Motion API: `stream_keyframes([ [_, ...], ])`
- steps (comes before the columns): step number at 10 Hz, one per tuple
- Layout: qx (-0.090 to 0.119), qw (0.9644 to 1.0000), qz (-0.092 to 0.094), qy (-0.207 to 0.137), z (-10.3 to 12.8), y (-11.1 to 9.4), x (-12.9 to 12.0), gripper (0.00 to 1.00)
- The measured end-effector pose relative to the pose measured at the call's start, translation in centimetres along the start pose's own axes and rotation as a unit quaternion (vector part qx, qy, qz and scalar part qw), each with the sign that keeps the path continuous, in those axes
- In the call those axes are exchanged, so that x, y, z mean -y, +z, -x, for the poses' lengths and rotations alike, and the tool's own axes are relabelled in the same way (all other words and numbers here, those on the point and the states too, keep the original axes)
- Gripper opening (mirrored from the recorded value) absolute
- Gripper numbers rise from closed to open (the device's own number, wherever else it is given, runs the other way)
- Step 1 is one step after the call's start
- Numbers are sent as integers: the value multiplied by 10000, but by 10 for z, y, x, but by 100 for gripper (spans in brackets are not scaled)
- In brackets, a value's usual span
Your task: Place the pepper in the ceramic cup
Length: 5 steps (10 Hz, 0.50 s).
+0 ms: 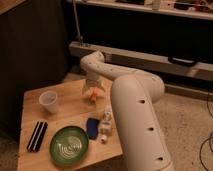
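A small wooden table stands in a dim room with dark panels behind it. Nearest on it is a green plate with nothing on it, and a black bar lies to its left. Just right of the plate are a blue object and a white bottle on its side. Farther back on the left the cup stands upright, and nothing shows inside it. At the far middle of the table the pepper lies well apart from the cup. The gripper points down right at it, at the end of the bulky white arm.

This looks like the pick-up step. The gripper has not yet closed on the pepper. The next move calls for a firm hold, a lift, then a carry left to above the cup's rim.
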Motion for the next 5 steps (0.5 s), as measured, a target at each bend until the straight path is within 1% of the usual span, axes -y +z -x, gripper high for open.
stream_keyframes([
  [3, 30, 9999, -92, 96, 3, 15, -1, 80],
  [5, 84, 9999, -68, 87, 4, 24, 2, 80],
])
